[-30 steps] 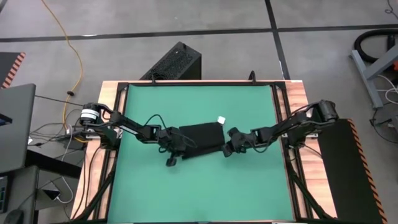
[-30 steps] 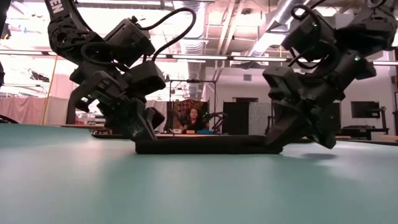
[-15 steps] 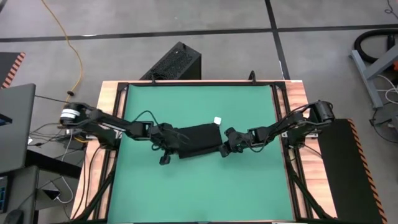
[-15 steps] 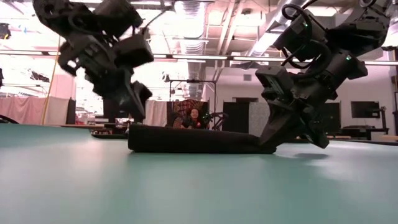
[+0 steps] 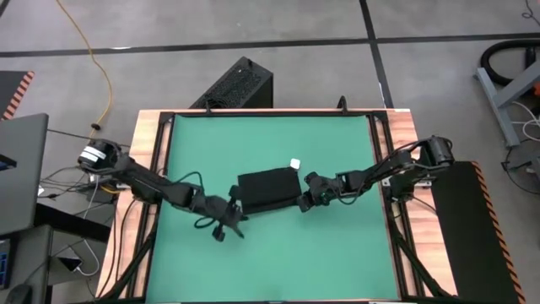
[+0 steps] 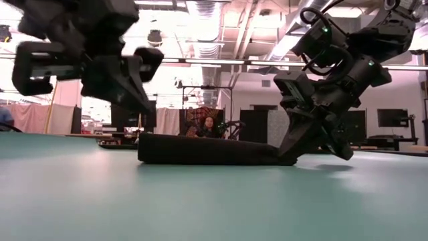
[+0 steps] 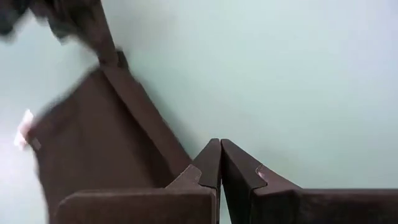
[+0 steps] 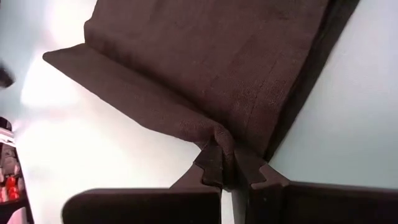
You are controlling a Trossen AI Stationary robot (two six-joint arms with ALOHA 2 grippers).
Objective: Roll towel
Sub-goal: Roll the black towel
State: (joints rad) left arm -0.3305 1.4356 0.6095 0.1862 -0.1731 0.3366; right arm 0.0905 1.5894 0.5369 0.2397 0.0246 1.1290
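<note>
Green matting [image 6: 200, 201] fills the low view's foreground, smooth and bare up to the towel [image 6: 207, 150], which lies as a low, flat, dark slab across the middle of the counter [image 5: 405, 143]. Seen from above, the towel [image 5: 268, 191] is a folded dark rectangle near the mat's centre, its small white tag [image 5: 295, 164] poking out at the far right corner.

The right hand [image 5: 309, 200] is down at the towel's right edge, near corner. Its wrist view shows the two dark fingers [image 8: 211, 165] pressed together with a pinch of cloth bunched between them, so it has the towel [image 8: 205, 68] gripped at the hem.

The left hand [image 5: 228, 221] sits off the towel's near left corner, apart from the cloth and raised above the mat in the low view [image 6: 114, 80]. Its wrist view shows the fingers [image 7: 239, 171] closed against each other with nothing between them, the towel [image 7: 99, 143] lying beyond.

Farther back, past the counter, a person [image 6: 211, 127] sits in the room behind.
</note>
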